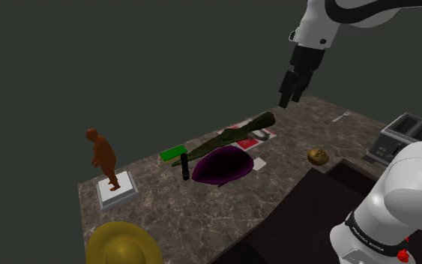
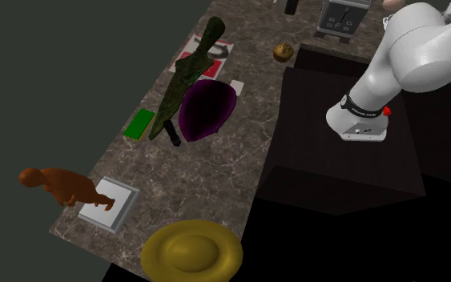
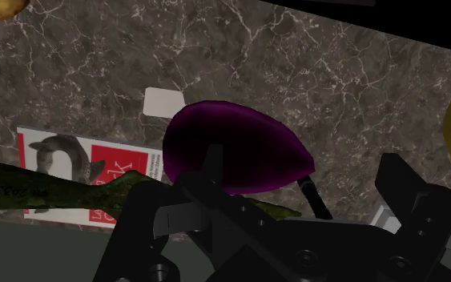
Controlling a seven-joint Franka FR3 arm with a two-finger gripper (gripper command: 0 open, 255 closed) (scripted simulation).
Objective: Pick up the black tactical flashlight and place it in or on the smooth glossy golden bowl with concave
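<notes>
Approach, to judge by the gripper (image 1: 285, 101) hanging high over the marble counter (image 1: 202, 206), well apart from the black flashlight (image 1: 183, 167) and toward two o'clock of it in the shoulder view. Fingers (image 3: 211, 172) spread wide in the wrist view, nothing between them, nothing touched; probably that high to clear the clutter below. Flashlight standing upright on the counter, tucked against the rim of a purple bowl-like shape (image 1: 220, 165), at nine o'clock of it in the shoulder view. Slanting away toward two o'clock, a long dark-green blade-like thing (image 1: 231, 136), low end just beside the flashlight, upper part seemingly propped on the purple shape. Close by at eleven o'clock, a green block (image 1: 173, 154). Awkward company for a grasp: little free room on the purple side, so likely best taken across the barrel, from straight above. Well apart at seven o'clock from the flashlight, the golden bowl (image 1: 123, 244), at the counter's near edge, hollow side up and empty, hence open to a drop from above. Just off the straight line between the two, on its nine o'clock side, an orange figurine (image 1: 103, 156) on a white base (image 1: 118, 189); worth passing high.
</notes>
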